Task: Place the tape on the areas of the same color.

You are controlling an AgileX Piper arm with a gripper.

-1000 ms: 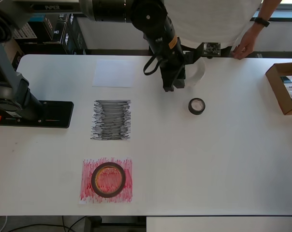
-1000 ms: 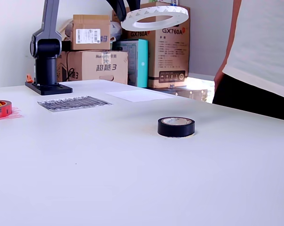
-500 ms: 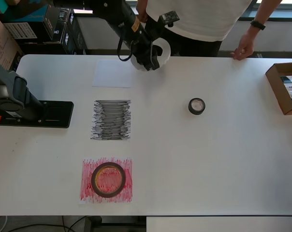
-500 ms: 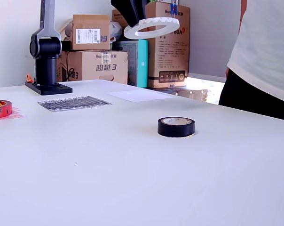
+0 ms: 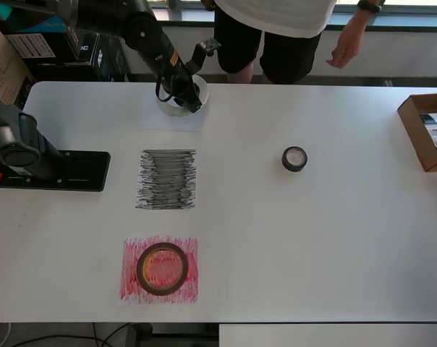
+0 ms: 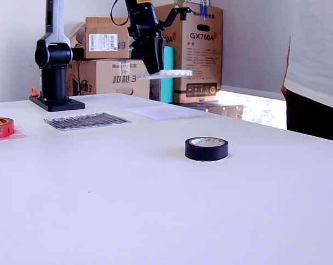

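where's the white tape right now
The white tape is in the gripper, held in the air over the white sheet at the overhead view's upper left, beyond the black sheet.

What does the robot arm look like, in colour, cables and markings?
The Piper arm is black with rounded joints, on a dark grey post fixed to a flat black base plate. A black cable loops beside its black gripper, and a small orange mark sits above it.

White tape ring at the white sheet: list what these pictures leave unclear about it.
- Overhead view: the pincer and arm cover part of the white tape ring, hiding the grip.
- Exterior view: the ring shows edge-on above the white sheet; the pincer fingertips are too small to make out.
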